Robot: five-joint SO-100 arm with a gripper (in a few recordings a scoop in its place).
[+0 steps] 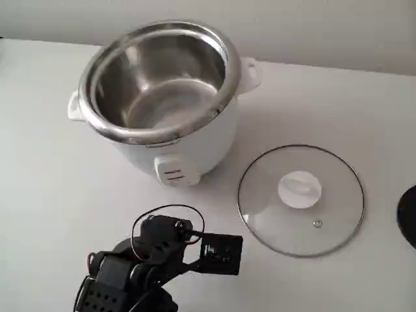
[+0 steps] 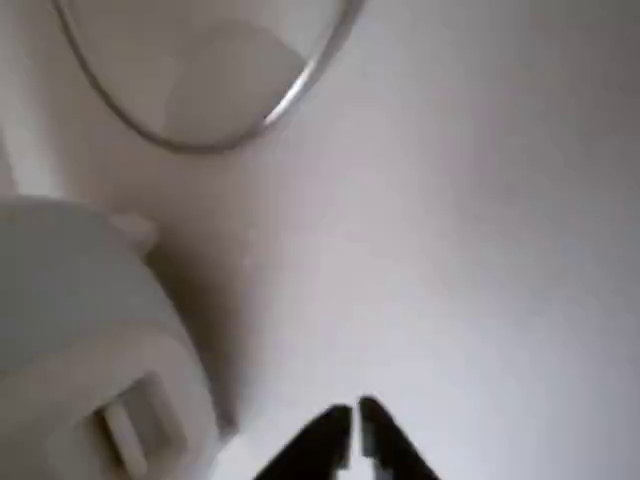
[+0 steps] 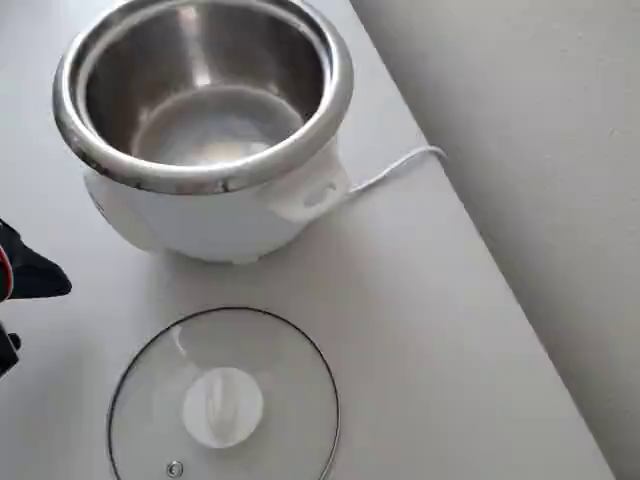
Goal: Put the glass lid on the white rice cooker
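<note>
The white rice cooker (image 1: 195,143) stands open at the back of the table, its steel inner pot bare and its switch panel facing the arm. The glass lid (image 1: 299,200) lies flat on the table to the cooker's right, white knob up. My gripper (image 1: 237,250) hovers low in front of the cooker, left of the lid and a short way from both. In the wrist view my gripper (image 2: 355,425) is shut with nothing between its fingertips, the rice cooker (image 2: 80,330) at the left and the glass lid (image 2: 200,80) at the top. In the fixed view, my gripper (image 3: 60,285) enters at the left between rice cooker (image 3: 200,225) and glass lid (image 3: 225,400).
A white power cord (image 3: 400,165) runs from the cooker to the table's edge (image 3: 470,240), which slants down the right of the fixed view. A dark round object (image 1: 409,214) pokes in at the right edge of the overhead view, beyond the lid.
</note>
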